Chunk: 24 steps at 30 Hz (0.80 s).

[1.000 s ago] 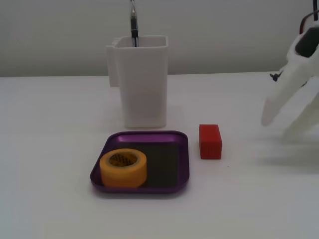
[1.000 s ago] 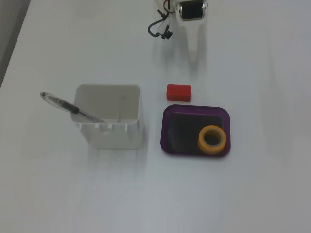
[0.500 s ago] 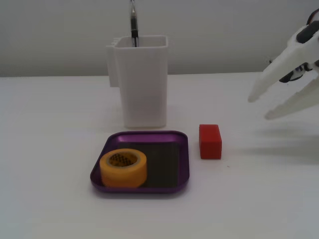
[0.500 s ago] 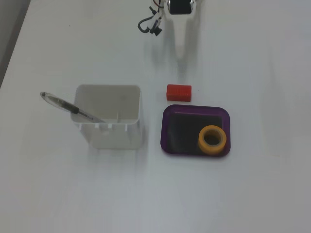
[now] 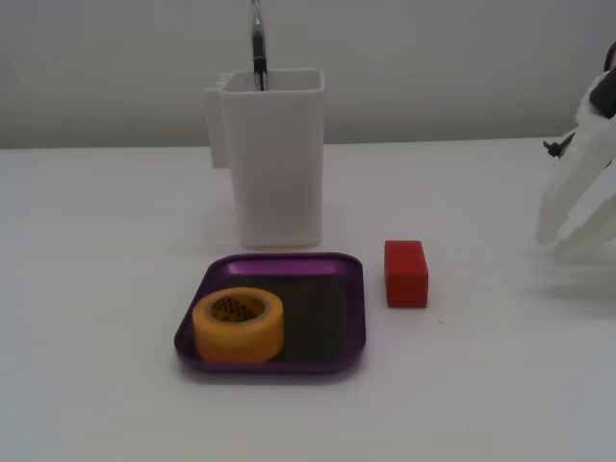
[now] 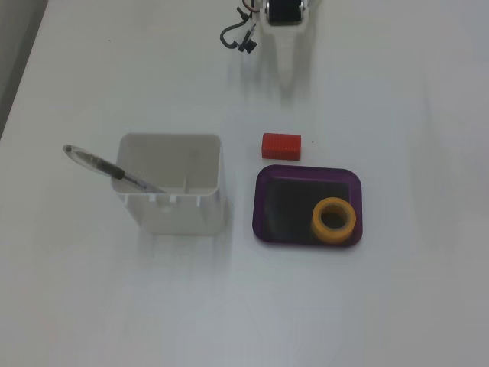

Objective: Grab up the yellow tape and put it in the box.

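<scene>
The yellow tape (image 5: 239,324) lies flat inside the purple box (image 5: 354,318), in its front left corner in a fixed view from the front and its lower right corner (image 6: 334,219) in a fixed view from above. The box (image 6: 263,206) sits on the white counter (image 5: 500,385). A red block (image 5: 405,273) stands just beside the box, apart from it. Behind stands a tall white container (image 5: 274,159) holding a pen (image 6: 114,172). The arm (image 5: 582,183) is well away from the box, and its jaws are closed.

Yellow tape (image 5: 239,324) flat inside purple box (image 5: 352,289), near corner
</scene>
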Each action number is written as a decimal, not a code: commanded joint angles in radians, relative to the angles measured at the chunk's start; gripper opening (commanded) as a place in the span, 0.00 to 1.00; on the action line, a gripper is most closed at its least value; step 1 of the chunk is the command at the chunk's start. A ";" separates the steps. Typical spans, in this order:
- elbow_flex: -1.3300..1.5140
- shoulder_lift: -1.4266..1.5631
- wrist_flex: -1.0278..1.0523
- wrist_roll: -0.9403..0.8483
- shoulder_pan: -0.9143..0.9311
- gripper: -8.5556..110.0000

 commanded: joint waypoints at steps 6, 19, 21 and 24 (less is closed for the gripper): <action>0.005 0.094 -0.011 -0.003 0.008 0.07; 0.005 0.094 -0.011 -0.002 0.008 0.07; 0.005 0.094 -0.011 -0.002 0.008 0.07; 0.005 0.094 -0.011 -0.002 0.008 0.07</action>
